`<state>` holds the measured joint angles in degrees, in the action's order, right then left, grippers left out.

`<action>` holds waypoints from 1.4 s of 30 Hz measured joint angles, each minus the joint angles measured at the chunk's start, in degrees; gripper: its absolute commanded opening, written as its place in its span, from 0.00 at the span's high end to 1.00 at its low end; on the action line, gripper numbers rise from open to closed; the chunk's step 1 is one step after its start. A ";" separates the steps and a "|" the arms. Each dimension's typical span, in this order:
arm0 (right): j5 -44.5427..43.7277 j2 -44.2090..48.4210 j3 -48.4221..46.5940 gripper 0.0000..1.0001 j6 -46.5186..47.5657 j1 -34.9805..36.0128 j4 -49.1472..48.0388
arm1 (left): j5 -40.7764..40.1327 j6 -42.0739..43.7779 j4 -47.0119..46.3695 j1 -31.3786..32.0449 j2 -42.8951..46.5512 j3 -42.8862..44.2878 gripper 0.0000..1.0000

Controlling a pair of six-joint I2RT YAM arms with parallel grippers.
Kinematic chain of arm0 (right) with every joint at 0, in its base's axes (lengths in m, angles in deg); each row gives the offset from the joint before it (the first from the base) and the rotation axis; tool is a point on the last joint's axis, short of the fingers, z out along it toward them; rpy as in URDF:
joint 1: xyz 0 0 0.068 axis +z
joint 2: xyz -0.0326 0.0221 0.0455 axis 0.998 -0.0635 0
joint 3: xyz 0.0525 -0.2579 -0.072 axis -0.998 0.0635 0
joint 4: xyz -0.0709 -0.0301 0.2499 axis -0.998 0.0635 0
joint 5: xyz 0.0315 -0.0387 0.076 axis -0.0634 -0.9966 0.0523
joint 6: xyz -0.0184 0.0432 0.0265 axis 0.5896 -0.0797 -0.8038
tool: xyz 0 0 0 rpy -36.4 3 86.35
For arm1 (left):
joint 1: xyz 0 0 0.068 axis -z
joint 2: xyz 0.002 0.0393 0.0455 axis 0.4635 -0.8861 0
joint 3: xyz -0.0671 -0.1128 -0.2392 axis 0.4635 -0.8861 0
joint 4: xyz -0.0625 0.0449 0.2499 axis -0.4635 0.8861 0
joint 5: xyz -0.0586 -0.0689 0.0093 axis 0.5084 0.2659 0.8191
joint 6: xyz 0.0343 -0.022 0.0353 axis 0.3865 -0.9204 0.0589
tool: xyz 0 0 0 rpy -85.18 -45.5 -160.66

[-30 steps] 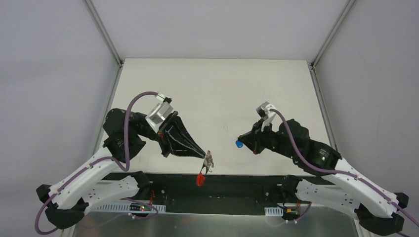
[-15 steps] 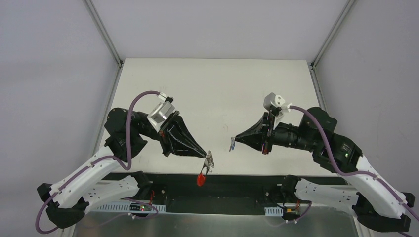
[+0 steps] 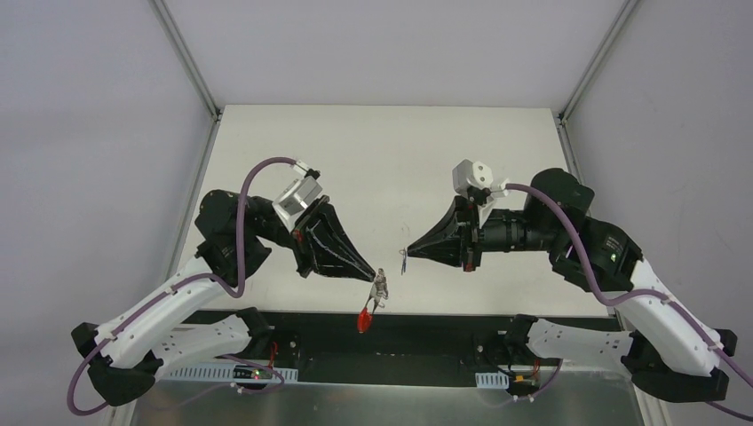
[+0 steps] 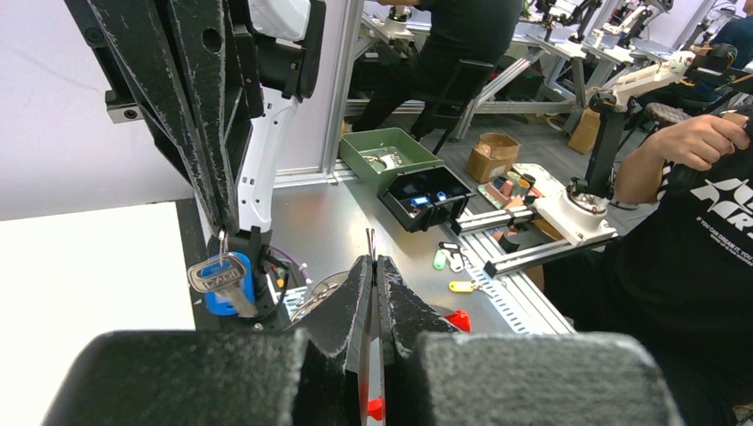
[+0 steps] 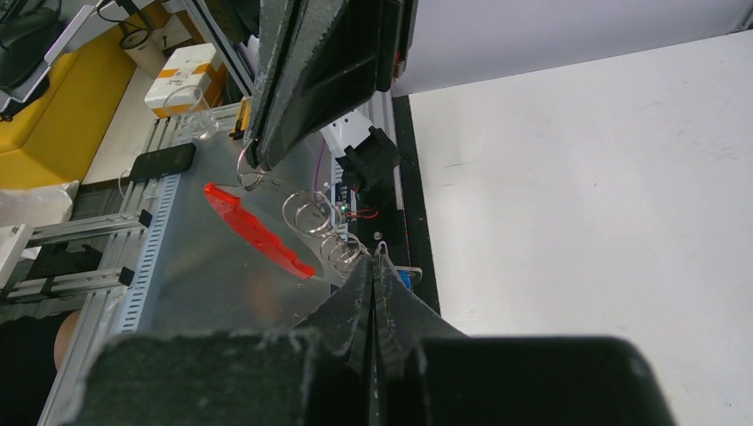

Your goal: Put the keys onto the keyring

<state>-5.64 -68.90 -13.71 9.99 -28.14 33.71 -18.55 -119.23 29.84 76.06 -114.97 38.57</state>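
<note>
My left gripper point(image 3: 371, 276) is shut on the keyring point(image 3: 379, 287). Its silver rings hang just below the tips and the red curved strip point(image 3: 363, 320) dangles over the table's front edge. In the right wrist view the rings point(image 5: 313, 211) and red strip point(image 5: 257, 231) hang from the left fingers point(image 5: 293, 80). My right gripper point(image 3: 408, 252) is shut on the key point(image 3: 402, 262), a short way right of the keyring and apart from it. In the left wrist view the key with its blue tag point(image 4: 222, 280) hangs from the right fingers point(image 4: 200, 115).
The white table point(image 3: 391, 160) stretches behind both grippers, with grey walls and frame posts point(image 3: 186, 62) around it. The black front rail point(image 3: 426, 324) and both arm bases lie just below the grippers. A green bin point(image 4: 391, 160) and a seated person point(image 4: 701, 204) are beyond the table.
My right arm has swung left and rolled its wrist, bringing the key closer to the keyring; the blue tag now shows edge-on. The left gripper has shifted slightly, still holding the keyring.
</note>
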 measured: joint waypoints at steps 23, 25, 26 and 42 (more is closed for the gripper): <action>5.42 -3.45 -4.20 1.00 4.50 0.02 -0.63 | -1.11 -1.14 -0.37 0.00 -2.54 0.83 1.00; 5.81 -3.78 -4.20 1.00 4.66 0.07 -0.90 | -1.53 -1.16 -0.39 0.00 -2.84 1.01 1.00; 6.03 -3.93 -4.20 1.00 4.68 0.09 -1.09 | -1.57 -1.16 -0.39 0.00 -2.97 1.05 1.00; 7.45 -3.96 -4.20 1.00 5.79 0.57 -2.29 | -2.69 -1.20 -0.39 0.00 -4.11 1.49 1.00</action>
<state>1.81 -72.86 -17.91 15.79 -27.57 31.41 -21.24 -120.43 29.45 76.06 -119.08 40.06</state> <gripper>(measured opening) 0.004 0.006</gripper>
